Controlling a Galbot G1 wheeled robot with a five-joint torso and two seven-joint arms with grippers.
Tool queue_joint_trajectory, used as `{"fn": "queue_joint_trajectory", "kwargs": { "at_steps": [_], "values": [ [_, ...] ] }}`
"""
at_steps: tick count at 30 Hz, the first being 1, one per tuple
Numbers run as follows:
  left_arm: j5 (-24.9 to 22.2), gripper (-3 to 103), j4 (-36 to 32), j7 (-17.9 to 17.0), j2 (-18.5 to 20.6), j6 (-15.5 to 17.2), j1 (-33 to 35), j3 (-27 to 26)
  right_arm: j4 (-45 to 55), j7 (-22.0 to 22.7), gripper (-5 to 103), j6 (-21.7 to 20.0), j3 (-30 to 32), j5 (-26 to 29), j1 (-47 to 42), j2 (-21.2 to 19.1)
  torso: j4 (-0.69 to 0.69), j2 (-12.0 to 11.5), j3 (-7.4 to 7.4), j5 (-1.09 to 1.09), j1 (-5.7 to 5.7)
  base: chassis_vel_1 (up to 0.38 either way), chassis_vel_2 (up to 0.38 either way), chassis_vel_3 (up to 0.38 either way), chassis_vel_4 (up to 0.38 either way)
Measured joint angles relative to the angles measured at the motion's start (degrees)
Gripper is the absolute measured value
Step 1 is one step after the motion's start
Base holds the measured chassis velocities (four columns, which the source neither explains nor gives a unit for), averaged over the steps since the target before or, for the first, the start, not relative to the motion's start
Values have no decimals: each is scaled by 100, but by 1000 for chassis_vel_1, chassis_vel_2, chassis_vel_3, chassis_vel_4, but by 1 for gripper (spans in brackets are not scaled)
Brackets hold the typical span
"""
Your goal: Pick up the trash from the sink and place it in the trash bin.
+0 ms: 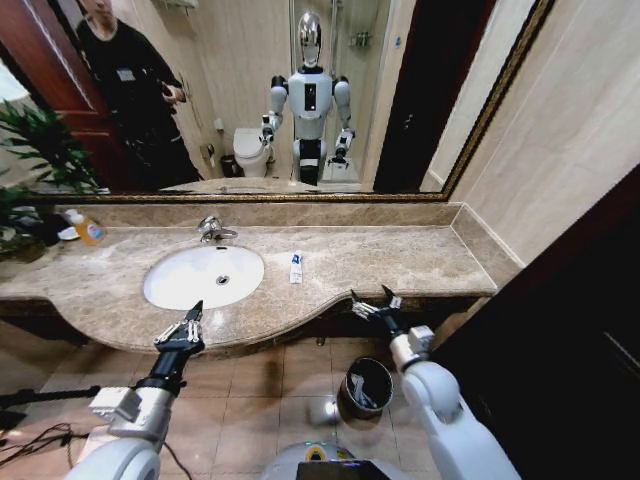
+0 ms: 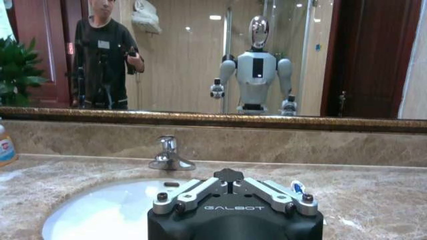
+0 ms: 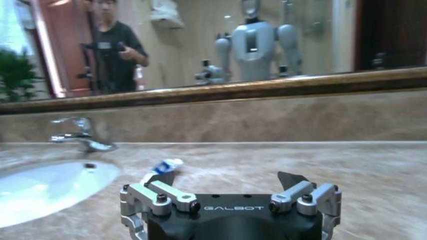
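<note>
The trash bin [image 1: 366, 386] is standing on the floor tiles below the table's front edge, between the two arms and nearer the right one, with some pale pieces lying in its black liner. Just above it, the left gripper [image 1: 184, 328] is hovering at the table [image 1: 400, 262] edge in front of the sink [image 1: 180, 290] with fingers pressed together, while the right gripper [image 1: 372, 305] is hovering at the edge farther right, fingers spread and holding nothing. Beyond them a white mini tube [image 1: 296, 267] with a blue end is lying on the marble just right of the basin, the chrome faucet [image 1: 212, 229] is sitting behind the bowl, and an orange-yellow bottle [image 1: 86, 228] is standing at the far left by the mirror.
</note>
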Motion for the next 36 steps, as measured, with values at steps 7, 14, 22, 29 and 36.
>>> {"fn": "queue_joint_trajectory", "kwargs": {
  "at_steps": [7, 14, 22, 29, 36],
  "values": [
    [0, 0, 0, 0, 0, 0, 0, 0, -845, 42, 100, -206, -808, -7, 1197, 99, 0, 0, 0, 0, 0, 0, 0, 0, 0],
    [0, 0, 0, 1, 0, 0, 0, 0, -1603, 113, 100, -376, -1324, -7, 1949, 216, 0, 0, 0, -1, 0, 0, 0, 0, 0],
    [0, 0, 0, 0, 0, 0, 0, 0, -2358, 262, 100, -551, -1713, 13, 2657, 498, 0, 0, 0, -1, 0, 0, 0, 0, 0],
    [0, 0, 0, 0, 0, 0, 0, 0, -2922, 374, 100, -640, -1875, 81, 3113, 760, 0, 0, 0, -1, 0, 0, 0, 0, 0],
    [0, 0, 0, 0, 0, 0, 0, 0, -3288, 511, 100, -814, -2078, 212, 3468, 909, 0, 0, 0, 0, 0, 0, 0, 0, 0]
  ]
}}
